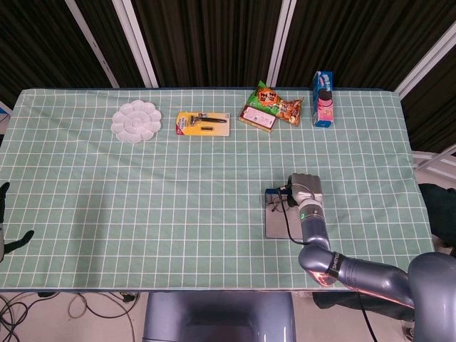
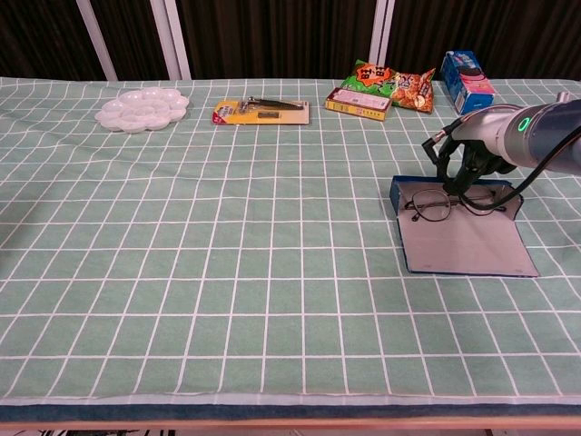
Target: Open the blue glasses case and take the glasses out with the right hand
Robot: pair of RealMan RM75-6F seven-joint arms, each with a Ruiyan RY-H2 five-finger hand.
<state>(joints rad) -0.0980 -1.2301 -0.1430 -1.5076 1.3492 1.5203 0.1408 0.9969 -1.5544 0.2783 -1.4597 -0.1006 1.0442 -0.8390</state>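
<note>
right hand [image 2: 467, 156]: fingers [image 2: 451, 173] nearly closed at back edge of open blue glasses case [image 2: 463, 245], right tabletop [image 2: 227, 236] | contact hard to make out | left hand [image 1: 6, 235]: cropped at edge, fingers' state unclear

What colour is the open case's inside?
Grey inside, with blue edges; the chest view shows it best.

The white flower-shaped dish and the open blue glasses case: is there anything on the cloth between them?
No. In the head view, only bare green checked tablecloth runs from the white dish to the blue glasses case; the yellow card pack sits off that line.
</note>
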